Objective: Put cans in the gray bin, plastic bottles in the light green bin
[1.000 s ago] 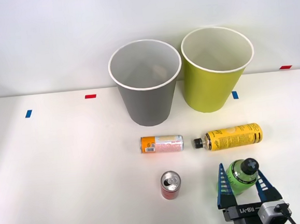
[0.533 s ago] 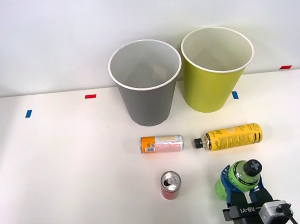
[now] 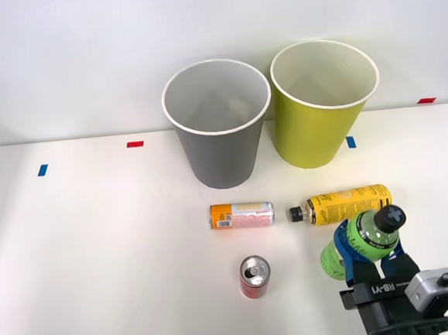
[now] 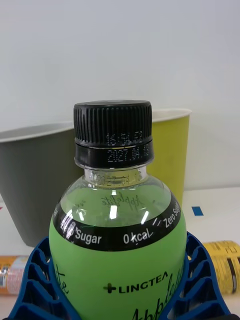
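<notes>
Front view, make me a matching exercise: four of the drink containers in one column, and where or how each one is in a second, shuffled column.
Things:
1. green bottle
2. yellow bottle
3. red can
4. orange can

States:
A. standing upright on the table, silver top up
B. lying on its side in front of the gray bin
C. gripped in the right pincer
D. lying on its side in front of the light green bin, black cap toward the orange can

Pairs: 1-C, 2-D, 3-A, 4-B
</notes>
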